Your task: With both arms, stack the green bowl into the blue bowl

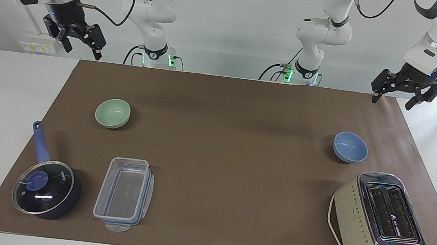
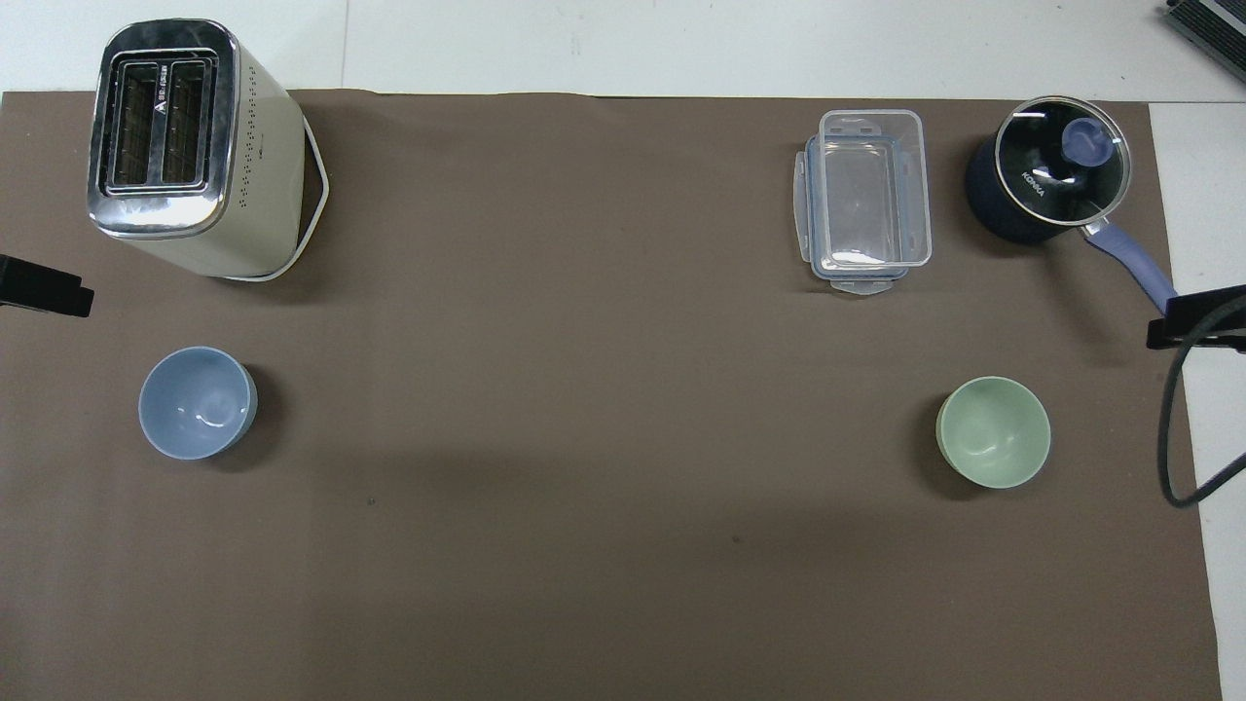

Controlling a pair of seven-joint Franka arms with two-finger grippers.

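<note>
The green bowl [image 1: 112, 113] stands upright and empty on the brown mat toward the right arm's end; it also shows in the overhead view [image 2: 993, 431]. The blue bowl [image 1: 350, 147] stands upright and empty toward the left arm's end, nearer to the robots than the toaster; it also shows in the overhead view [image 2: 198, 402]. My right gripper [image 1: 82, 46] hangs open and empty, high over the mat's corner at its own end. My left gripper [image 1: 391, 102] hangs open and empty, high over the mat's corner at its end. Only their tips show in the overhead view, the left [image 2: 44, 297] and the right [image 2: 1192, 321].
A cream toaster [image 1: 380, 219] with its cord stands farther from the robots than the blue bowl. A clear plastic container [image 1: 124, 194] and a dark blue saucepan with a glass lid [image 1: 46, 189] lie farther from the robots than the green bowl. The brown mat [image 1: 232, 148] covers the table.
</note>
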